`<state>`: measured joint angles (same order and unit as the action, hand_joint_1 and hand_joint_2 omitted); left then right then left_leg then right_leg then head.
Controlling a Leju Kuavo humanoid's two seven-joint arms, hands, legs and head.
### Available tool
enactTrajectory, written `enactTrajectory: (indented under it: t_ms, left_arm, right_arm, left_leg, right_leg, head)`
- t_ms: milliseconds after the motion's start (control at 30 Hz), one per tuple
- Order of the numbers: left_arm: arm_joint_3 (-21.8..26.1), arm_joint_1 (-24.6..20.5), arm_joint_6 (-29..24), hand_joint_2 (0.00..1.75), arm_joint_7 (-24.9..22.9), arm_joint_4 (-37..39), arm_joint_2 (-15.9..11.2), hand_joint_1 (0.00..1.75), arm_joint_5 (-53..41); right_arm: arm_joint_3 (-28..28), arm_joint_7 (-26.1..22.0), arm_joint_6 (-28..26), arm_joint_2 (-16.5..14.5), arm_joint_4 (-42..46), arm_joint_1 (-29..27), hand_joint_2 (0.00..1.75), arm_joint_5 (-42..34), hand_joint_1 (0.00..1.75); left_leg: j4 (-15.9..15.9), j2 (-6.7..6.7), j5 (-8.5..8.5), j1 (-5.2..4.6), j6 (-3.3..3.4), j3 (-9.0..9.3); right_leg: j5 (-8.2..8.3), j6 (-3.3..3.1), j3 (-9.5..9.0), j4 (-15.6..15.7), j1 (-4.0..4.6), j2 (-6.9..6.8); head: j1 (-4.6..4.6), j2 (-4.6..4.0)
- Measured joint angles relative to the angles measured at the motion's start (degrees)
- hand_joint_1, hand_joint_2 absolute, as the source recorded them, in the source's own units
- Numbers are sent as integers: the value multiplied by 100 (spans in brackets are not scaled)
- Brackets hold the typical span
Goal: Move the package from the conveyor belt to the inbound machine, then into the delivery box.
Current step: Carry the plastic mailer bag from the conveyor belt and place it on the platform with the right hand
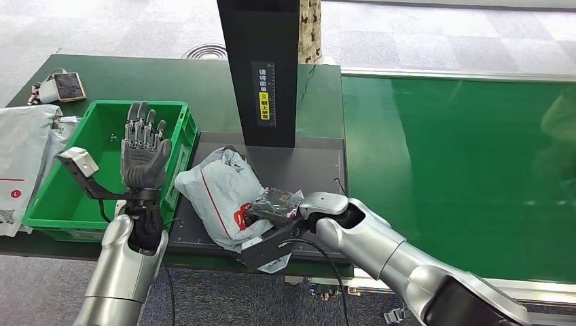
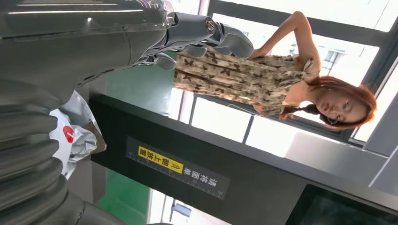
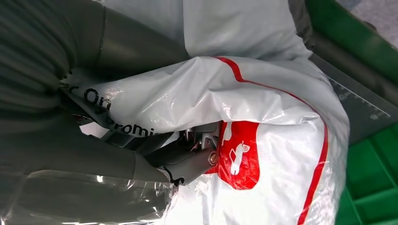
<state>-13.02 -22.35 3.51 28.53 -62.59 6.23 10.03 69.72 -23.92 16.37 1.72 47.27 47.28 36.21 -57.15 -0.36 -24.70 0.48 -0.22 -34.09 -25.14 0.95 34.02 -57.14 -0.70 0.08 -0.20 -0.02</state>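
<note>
package: a crumpled white and grey poly mailer (image 1: 221,193) with a red stripe and red logo, lying on the dark scanning plate (image 1: 319,159) of the inbound machine, just right of the green box.
inbound machine: black upright column (image 1: 261,68) with a yellow label, standing at the far edge of the plate, between the box and the belt.
conveyor belt: green belt (image 1: 462,170) on the right, bare where it shows.
delivery box: green crate (image 1: 102,132) on the left, nothing large inside that i can see.
right hand: the right hand (image 1: 275,207) is at the near right side of the package, fingers dug into the plastic; in the right wrist view the fingers (image 3: 187,159) are wrapped in the bag's folds, so it reads as clamped on the package.
left hand: the left hand (image 1: 142,153) is raised over the box's right wall, fingers straight and apart, holding nothing.
person: someone in a patterned dress stands beyond the machine.
progress: first leg looks done, the package being off the belt and on the machine.
left to do: carry it left over the crate wall and let it go inside.
</note>
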Motion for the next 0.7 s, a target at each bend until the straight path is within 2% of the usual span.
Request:
enactTrajectory:
  t_ms: [133,433,567,700]
  left_arm:
    - [-3,0,-10,175,-56,9,0,0,-13]
    - [-1,37,-54,175,-124,12,0,0,-115]
    - [4,60,-67,175,-160,10,0,0,-142]
    - [11,101,-84,175,-173,-3,0,0,-164]
  right_arm:
    - [190,236,-37,10,-117,111,175,-83,3]
    - [320,973,-673,139,-151,295,175,-158,0]
    - [227,1341,-1046,141,-151,370,175,-53,0]
    - [52,1493,-1309,152,-151,381,175,35,0]
  left_leg:
    - [0,0,1,0,-1,3]
    - [0,0,2,0,0,4]
    - [-1,0,2,0,0,3]
    - [-1,-1,2,0,0,3]
  right_leg:
    - [0,-1,-1,0,2,0]
    - [4,3,-6,0,-1,0]
    - [4,4,-6,0,-2,-2]
    - [4,4,-6,0,-2,-2]
  head:
    - [-1,0]
    - [0,0]
    - [0,0]
    - [0,0]
